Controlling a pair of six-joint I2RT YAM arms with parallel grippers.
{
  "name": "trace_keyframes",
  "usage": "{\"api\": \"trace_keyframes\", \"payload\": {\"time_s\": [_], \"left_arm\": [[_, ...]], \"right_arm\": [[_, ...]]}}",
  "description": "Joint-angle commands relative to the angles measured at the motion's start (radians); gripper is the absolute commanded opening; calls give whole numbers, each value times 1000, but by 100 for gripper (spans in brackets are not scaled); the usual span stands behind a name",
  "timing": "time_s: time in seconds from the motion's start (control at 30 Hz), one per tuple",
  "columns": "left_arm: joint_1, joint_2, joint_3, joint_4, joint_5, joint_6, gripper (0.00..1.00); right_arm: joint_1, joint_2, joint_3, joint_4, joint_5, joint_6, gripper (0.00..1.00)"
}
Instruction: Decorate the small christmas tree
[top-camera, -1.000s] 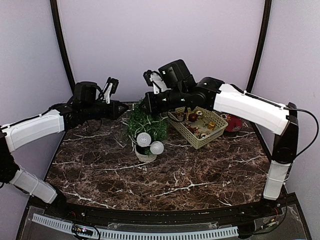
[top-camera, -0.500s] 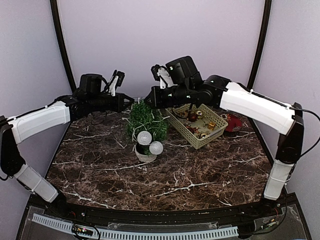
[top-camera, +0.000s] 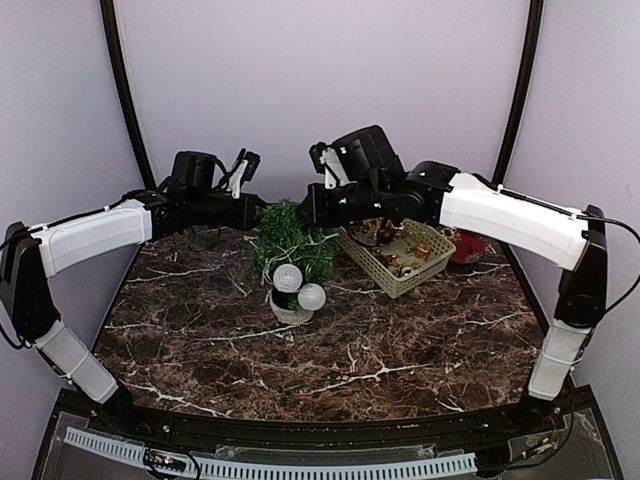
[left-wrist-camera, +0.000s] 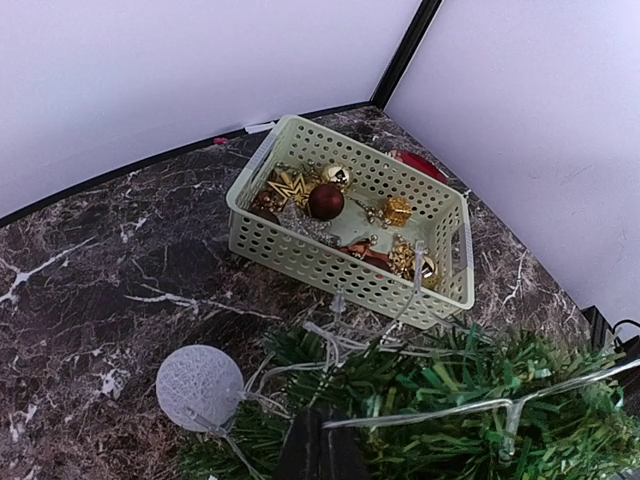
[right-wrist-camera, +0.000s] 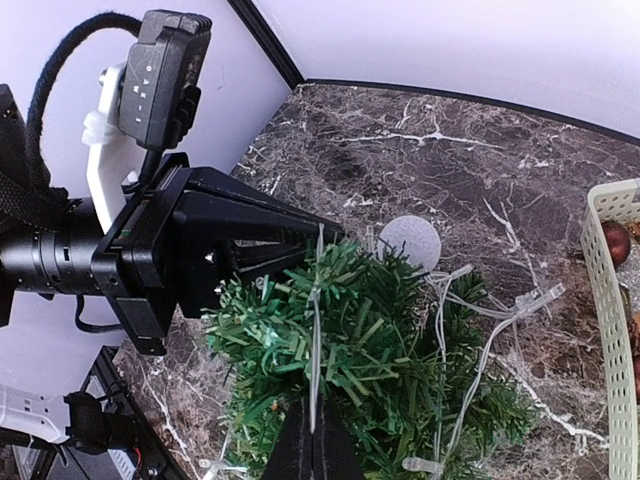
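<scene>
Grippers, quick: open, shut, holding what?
Left gripper: shut on the clear light string over the small christmas tree.
Right gripper: shut on the same light string.

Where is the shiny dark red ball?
In the left wrist view, the dark red ball lies inside the pale green basket, next to a gold star, just beyond the small christmas tree.

A dark brown marble-patterned table (top-camera: 350, 372) with white veining stands evenly lit between plain pale lilac walls (top-camera: 320, 70), a curved black pole (top-camera: 122, 100) rising at each back corner.
</scene>
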Motion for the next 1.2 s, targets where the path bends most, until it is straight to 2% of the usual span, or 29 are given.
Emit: {"api": "trace_keyframes", "payload": {"time_s": [0.0, 0.23, 0.33, 0.37, 0.4, 0.43, 0.57, 0.73, 0.87, 0.93, 1.03, 1.17], "left_arm": [[59, 21, -32, -117, -166, 3, 0], [59, 1, -64, -118, -143, 1, 0], [59, -23, -62, -119, -143, 0, 5], [59, -32, -62, -118, -148, -1, 10], [59, -53, -63, -116, -150, -2, 14], [59, -64, -65, -110, -154, -1, 24], [59, -135, -65, -108, -170, 9, 48], [59, -171, -65, -132, -186, 19, 66], [59, -199, -73, -147, -189, 16, 75], [59, -218, -80, -146, -185, 15, 79], [59, -243, -83, -149, -163, 12, 83], [59, -258, -95, -155, -146, -2, 85]], "right_arm": [[0, -105, -35, 41, -22, 29, 0], [-1, -132, -95, 53, -19, 47, 0], [0, -144, -93, 51, -15, 45, 0], [0, -149, -92, 49, -16, 44, 0], [0, -154, -90, 49, -18, 44, 3], [0, -160, -91, 49, -18, 42, 7], [0, -187, -93, 46, -10, 35, 21], [0, -211, -99, 34, 4, 17, 34], [1, -219, -110, 33, -13, -12, 52], [4, -222, -121, 31, -25, -27, 57], [15, -226, -132, 17, -54, -50, 60], [50, -202, -122, -21, -59, -81, 60]]}}
